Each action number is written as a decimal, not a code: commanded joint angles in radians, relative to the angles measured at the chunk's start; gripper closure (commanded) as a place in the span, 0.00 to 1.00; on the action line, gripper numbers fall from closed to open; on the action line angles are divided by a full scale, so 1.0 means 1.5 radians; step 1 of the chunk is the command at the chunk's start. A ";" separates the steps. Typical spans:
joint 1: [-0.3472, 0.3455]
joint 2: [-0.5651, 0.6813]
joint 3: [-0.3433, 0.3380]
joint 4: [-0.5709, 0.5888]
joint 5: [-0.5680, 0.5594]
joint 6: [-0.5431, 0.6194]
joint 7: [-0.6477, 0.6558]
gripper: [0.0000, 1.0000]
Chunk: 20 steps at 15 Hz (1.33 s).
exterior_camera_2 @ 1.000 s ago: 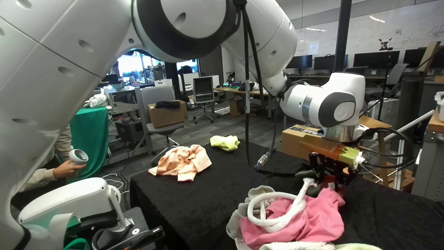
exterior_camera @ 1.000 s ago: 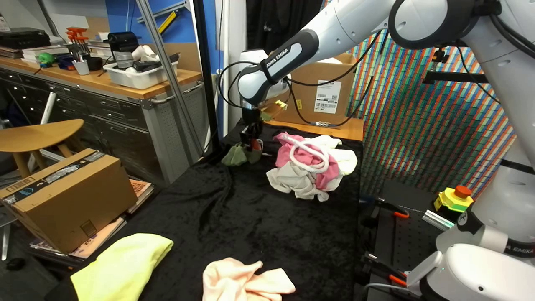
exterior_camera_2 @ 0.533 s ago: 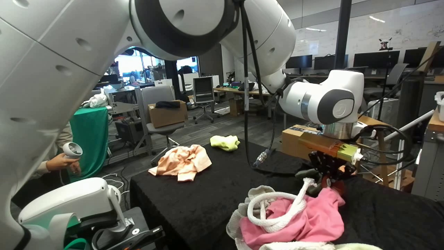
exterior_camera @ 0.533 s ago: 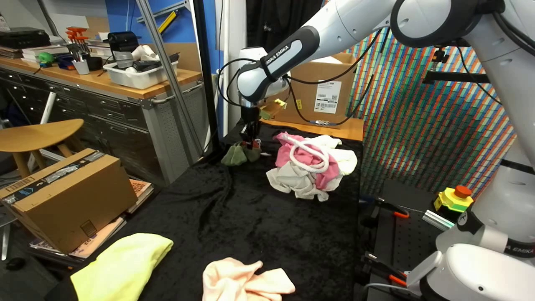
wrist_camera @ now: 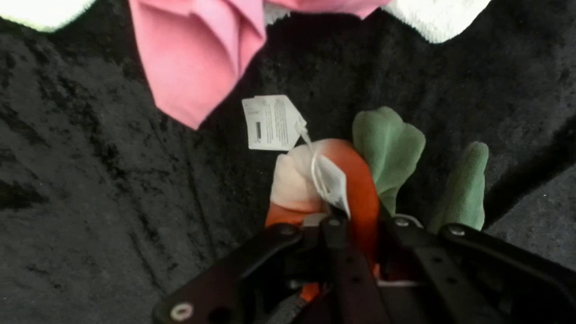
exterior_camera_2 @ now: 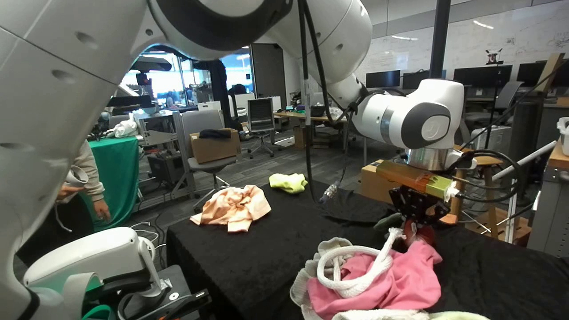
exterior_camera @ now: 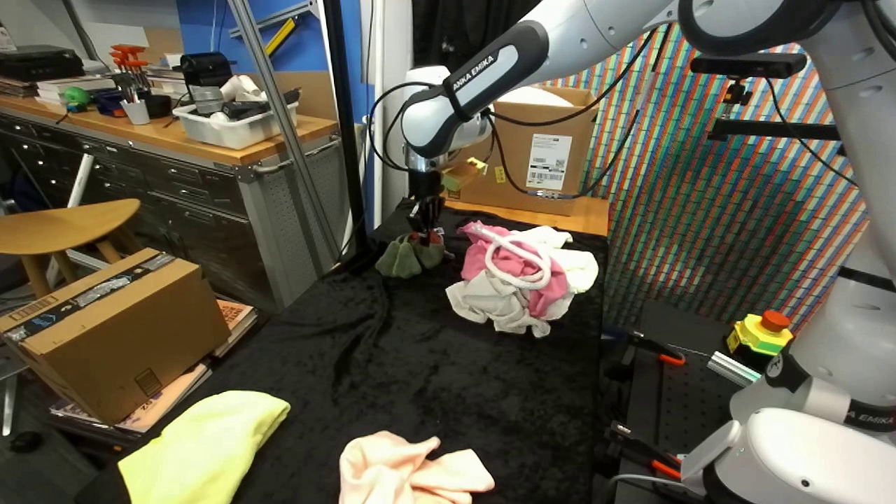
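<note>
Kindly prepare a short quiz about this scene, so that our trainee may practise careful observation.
1. Multiple choice: which colour is the looped rope on the pink cloth? (a) red (b) white (c) green
2. True or false: the bright yellow cloth and the peach cloth lie apart from each other.
3. Short answer: what does the gripper hold?

Key: 1. b. 2. True. 3. A soft toy, by its orange part.
</note>
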 commanded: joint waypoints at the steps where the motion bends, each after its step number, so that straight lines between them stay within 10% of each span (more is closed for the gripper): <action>1: -0.003 -0.094 0.001 -0.097 0.013 -0.011 -0.013 0.94; 20: 0.041 -0.167 -0.068 -0.313 -0.071 0.118 0.145 0.94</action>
